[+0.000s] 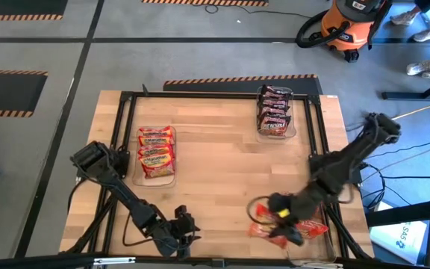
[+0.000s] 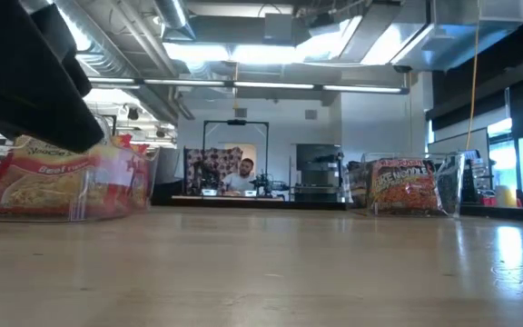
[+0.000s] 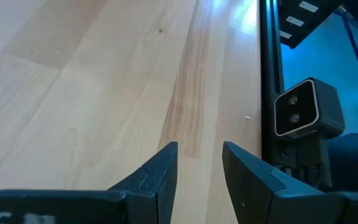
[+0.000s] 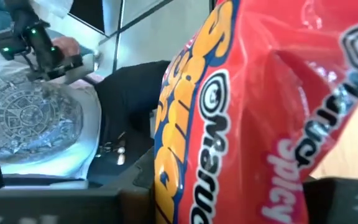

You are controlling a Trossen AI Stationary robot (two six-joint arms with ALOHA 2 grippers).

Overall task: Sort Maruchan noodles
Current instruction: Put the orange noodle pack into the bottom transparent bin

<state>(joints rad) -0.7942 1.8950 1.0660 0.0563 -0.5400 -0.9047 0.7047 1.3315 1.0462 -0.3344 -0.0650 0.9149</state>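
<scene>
A red Maruchan noodle packet (image 4: 241, 118) fills the right wrist view, and my right gripper (image 1: 269, 214) is shut on it near the table's near right corner. More red packets (image 1: 310, 229) lie in a clear bin under it. A clear bin (image 1: 155, 176) at the left holds red-and-yellow packets (image 1: 156, 149). A third clear bin (image 1: 294, 127) at the far right holds dark maroon packets (image 1: 274, 110). My left gripper (image 3: 199, 168) hovers open over bare wood by the near edge, with nothing between its fingers. My right gripper holds the red packet by its lower part (image 4: 229, 199), pinched between the two fingers. The packet itself hides the fingertips. It stands up out of the hold, crinkled and bulging, in front of the camera; the other red packets lie in the bin under it.
A black metal frame (image 1: 316, 134) runs around the table top, with a small camera (image 3: 306, 109) on its near rail beside my left gripper. The middle of the table (image 1: 222, 164) is bare wood. An orange shop vacuum (image 1: 349, 22) stands on the floor beyond. A person (image 2: 243, 177) sits far behind.
</scene>
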